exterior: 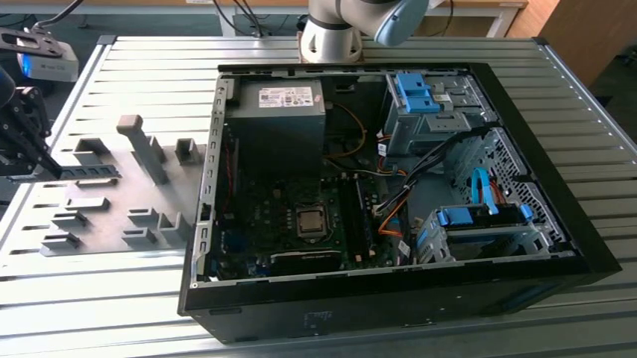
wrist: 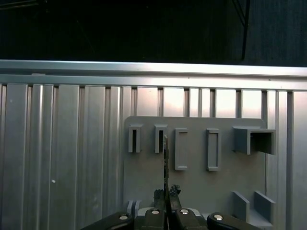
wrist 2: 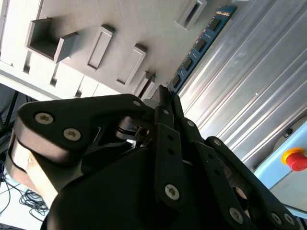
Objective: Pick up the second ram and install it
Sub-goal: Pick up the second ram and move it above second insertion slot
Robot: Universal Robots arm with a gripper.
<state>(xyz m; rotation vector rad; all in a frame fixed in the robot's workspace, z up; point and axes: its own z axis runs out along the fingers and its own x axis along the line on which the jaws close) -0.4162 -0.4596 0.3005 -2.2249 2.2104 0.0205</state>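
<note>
Blue memory stick (wrist 2: 204,40) w/ black chips is pinched at one end by the tool (wrist 2: 162,96), fingers closed on it. It sits edge-on over the grey fixture plate (wrist: 196,187) on the slatted bench (exterior: 100,298), at the exterior view's left of the open PC case (exterior: 398,298). Can't tell if stick touches the plate.

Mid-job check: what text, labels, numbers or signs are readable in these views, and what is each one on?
No text can be read as it stands.
Power supply sticker: printed, too small to read.
Second ram, clamped in the gripper: any print too small to read.
Case front badge: too blurred to read.
Red stop button: no lettering visible.
</note>
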